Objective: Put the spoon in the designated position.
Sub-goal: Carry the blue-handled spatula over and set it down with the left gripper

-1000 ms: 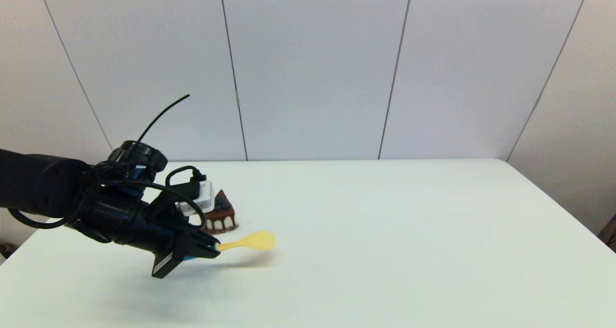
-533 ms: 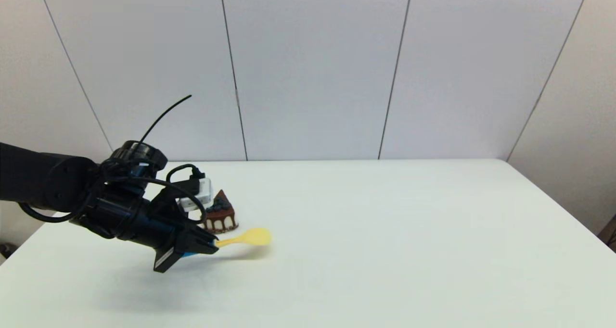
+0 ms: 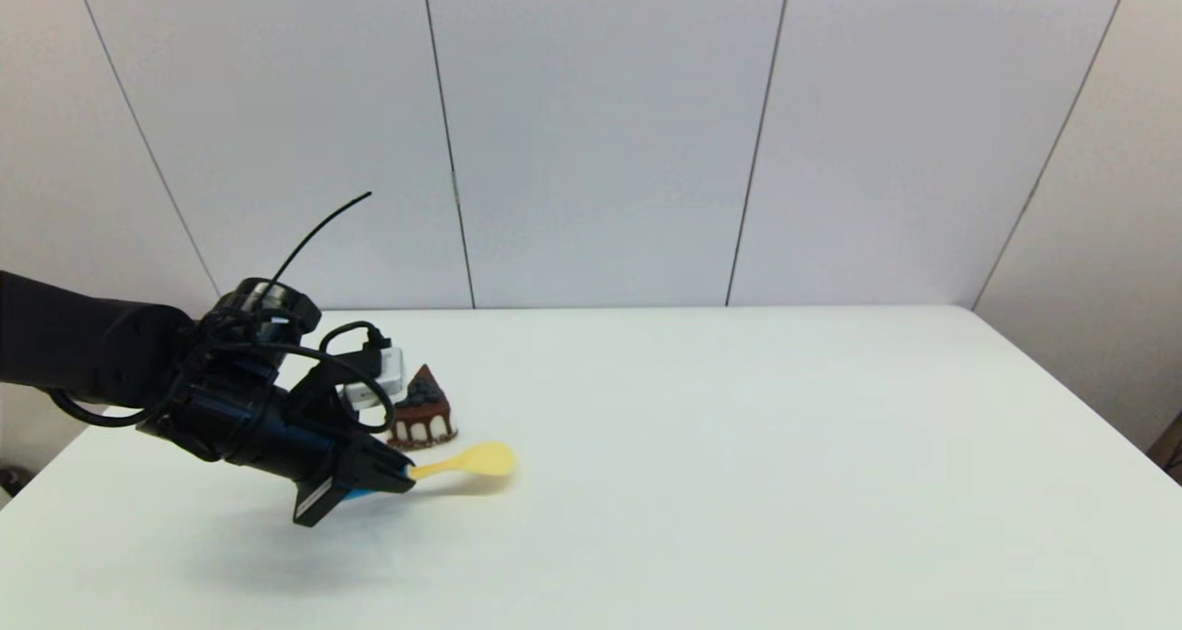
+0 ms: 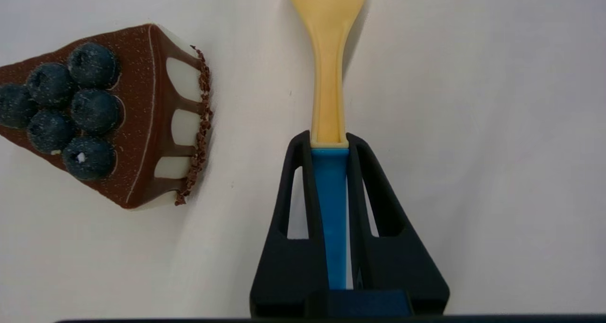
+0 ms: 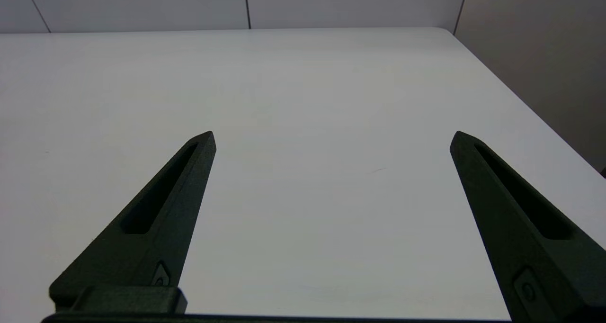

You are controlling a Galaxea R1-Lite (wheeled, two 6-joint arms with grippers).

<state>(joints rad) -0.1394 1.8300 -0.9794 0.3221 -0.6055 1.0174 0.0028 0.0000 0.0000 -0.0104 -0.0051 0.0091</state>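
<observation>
Yellow-bowled and blue-handled, one spoon [image 3: 462, 465] sits clamped in my left gripper [image 3: 392, 478] at the lower left of the head frame, my two fingers pinched on the blue handle and the bowl pointing toward the frame's centre, low over the white table [image 3: 739, 445]. One chocolate cake slice [image 3: 421, 417] carrying six blueberries stands just beside the spoon, apart from it. My left arm reaches in from the left edge, forearm sloping down toward the tabletop. My right gripper [image 5: 331, 140] hangs above bare table, its two fingers spread wide, holding nothing.
</observation>
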